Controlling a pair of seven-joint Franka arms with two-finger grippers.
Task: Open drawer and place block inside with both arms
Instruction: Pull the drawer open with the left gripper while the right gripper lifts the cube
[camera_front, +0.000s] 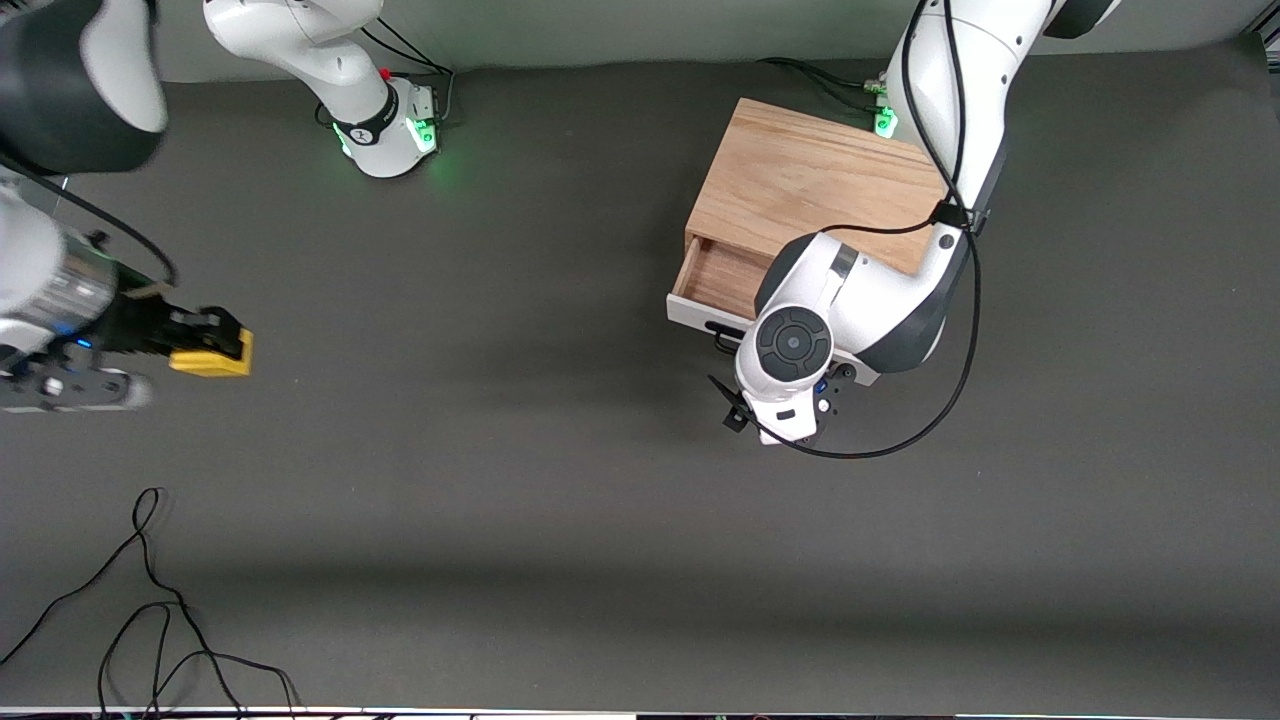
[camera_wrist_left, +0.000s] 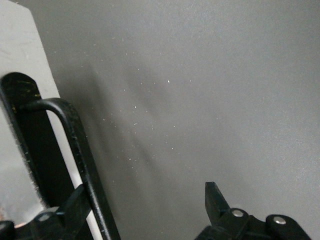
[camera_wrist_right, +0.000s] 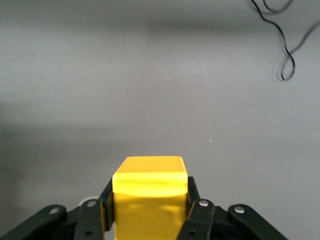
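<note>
Loose black cables (camera_front: 150, 610) lie nearest my camera on the dark surface (camera_front: 560, 500), toward the right arm's end. Over that end, I see my right end effector (camera_wrist_right: 149, 210) clamped on the yellow block (camera_wrist_right: 150, 192), lifted above the surface. My left end effector (camera_wrist_left: 142, 207) is spread wide at the black bar handle (camera_wrist_left: 80, 150) of the drawer (camera_front: 715, 285), which stands partly pulled out of the oak cabinet (camera_front: 810, 180) at the left arm's end.
</note>
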